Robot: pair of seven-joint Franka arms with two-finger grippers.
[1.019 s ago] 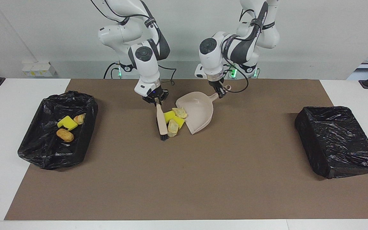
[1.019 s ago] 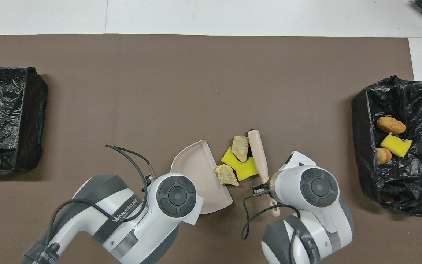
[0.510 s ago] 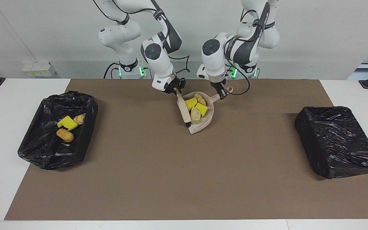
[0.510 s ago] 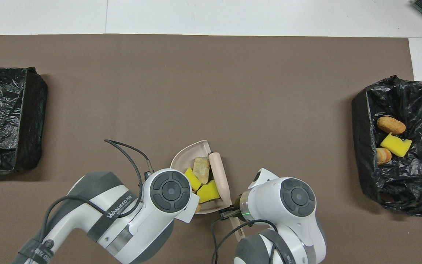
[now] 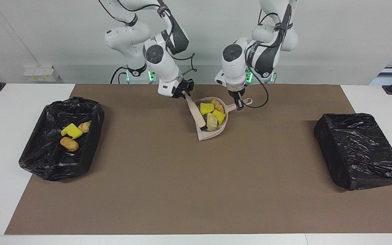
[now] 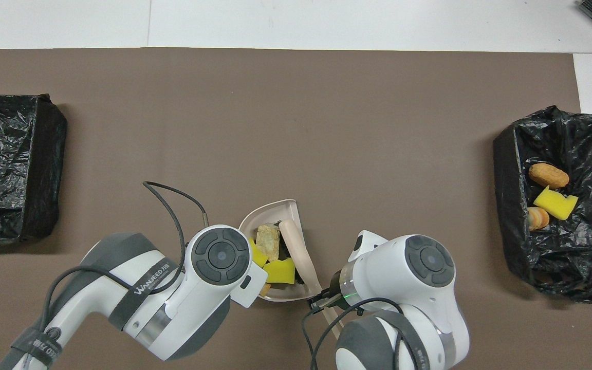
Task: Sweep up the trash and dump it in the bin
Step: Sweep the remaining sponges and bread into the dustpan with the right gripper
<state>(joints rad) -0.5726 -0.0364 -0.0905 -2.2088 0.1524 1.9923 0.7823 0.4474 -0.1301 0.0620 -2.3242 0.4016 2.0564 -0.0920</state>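
Note:
A beige dustpan [image 5: 204, 134] [image 6: 275, 209] is at the table's middle, close to the robots. My left gripper [image 5: 239, 103] is shut on its handle. In the pan lie several pieces of trash: yellow sponge wedges [image 5: 207, 108] [image 6: 278, 271], a beige chunk [image 5: 211, 120] [image 6: 267, 241] and a bread-like lump [image 5: 217, 105]. My right gripper [image 5: 183, 95] [image 6: 320, 303] is shut on the handle of a beige brush [image 5: 196, 114] [image 6: 296, 246], whose dark bristles rest inside the pan against the scraps. In the overhead view the left arm's wrist hides its gripper.
A black-lined bin [image 5: 95, 114] [image 6: 506, 149] at the right arm's end of the table holds a yellow sponge [image 5: 71, 131] and two bread-like lumps [image 5: 69, 144]. A second black-lined bin [image 5: 359, 149] [image 6: 13, 164] stands at the left arm's end. A brown mat [image 5: 196, 190] covers the table.
The brush has pushed the scraps off the mat and into the dustpan. Both grippers, with pan and brush, have shifted toward the left arm's end and the right one has lifted slightly.

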